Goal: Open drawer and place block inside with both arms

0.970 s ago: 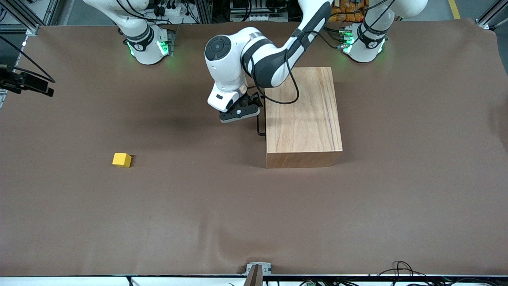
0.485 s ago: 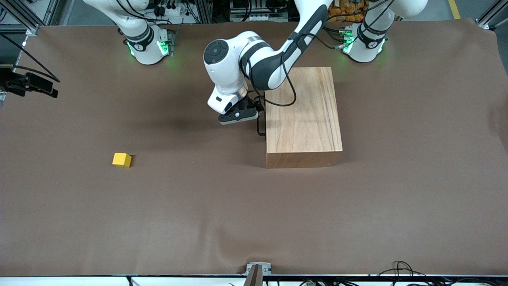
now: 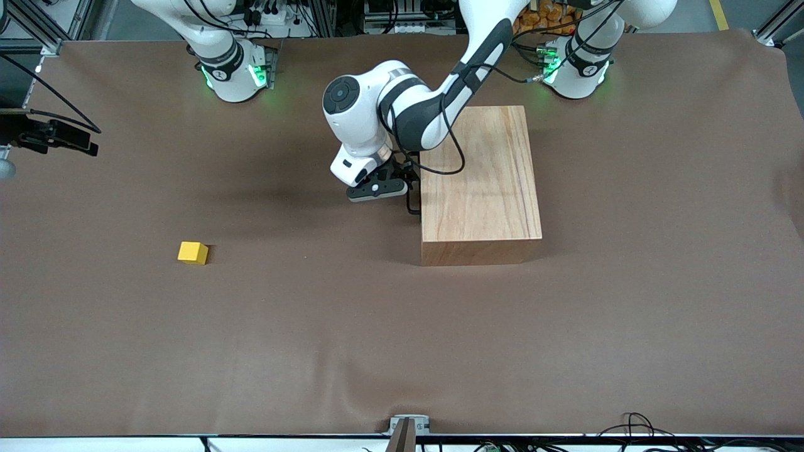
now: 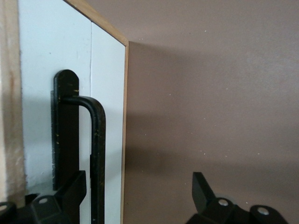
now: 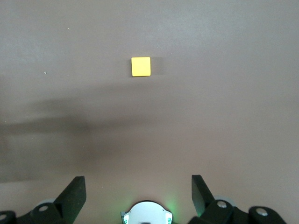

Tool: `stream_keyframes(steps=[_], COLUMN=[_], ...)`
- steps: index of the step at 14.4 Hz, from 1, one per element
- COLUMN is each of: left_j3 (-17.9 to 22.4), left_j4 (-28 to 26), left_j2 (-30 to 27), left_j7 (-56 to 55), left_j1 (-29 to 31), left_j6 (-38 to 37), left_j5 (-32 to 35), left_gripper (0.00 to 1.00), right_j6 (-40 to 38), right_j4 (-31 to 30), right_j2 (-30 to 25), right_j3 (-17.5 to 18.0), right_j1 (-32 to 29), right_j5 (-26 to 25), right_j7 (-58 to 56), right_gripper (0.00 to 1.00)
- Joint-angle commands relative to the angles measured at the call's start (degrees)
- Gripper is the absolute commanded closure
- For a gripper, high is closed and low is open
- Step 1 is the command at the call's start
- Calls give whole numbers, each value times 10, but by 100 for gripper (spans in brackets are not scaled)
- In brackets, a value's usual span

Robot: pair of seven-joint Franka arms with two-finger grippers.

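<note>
The wooden box [image 3: 480,182] stands mid-table with its drawer shut. The drawer's white front panel [image 4: 37,93] and black wire handle [image 3: 411,202] face the right arm's end. My left gripper [image 3: 402,188] is open at the handle. In the left wrist view [image 4: 135,179] the handle bar [image 4: 97,154] stands between the fingers, close to one finger [image 4: 70,186], and nothing is gripped. The yellow block [image 3: 193,252] lies alone on the table toward the right arm's end. My right gripper [image 5: 138,179] is open and empty, high over the table by its own base, with the block [image 5: 140,66] below it.
The brown cloth covers the whole table [image 3: 402,345]. The green-lit bases [image 3: 232,69] [image 3: 575,69] stand along the edge farthest from the front camera. A black part with a cable [image 3: 56,139] shows at the view's edge at the right arm's end.
My left gripper has come down and closer to the drawer handle. The black part at the view's edge has shifted a little. The drawer and the block have not moved.
</note>
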Motion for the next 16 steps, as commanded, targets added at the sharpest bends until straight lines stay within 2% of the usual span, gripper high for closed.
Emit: stream_keyframes(steps=[1,9,16], left_j3=[6,4,-3], left_j4=[12,13,16], left_j2=[6,20,17], left_j7=[9,24,20], left_j1=[-6,-6,-6], left_j6=[-10,20,50], left_j5=[13,12,8], left_gripper=[0,0,0], right_j6=[5,36,118], right_j4=[-9,-10,-18], right_j2=[-10,-2,83], right_j3=[0,3,3], right_j1=[0,2,27], right_j5=[0,1,0], right_j7=[5,5,5], right_gripper=[0,0,0])
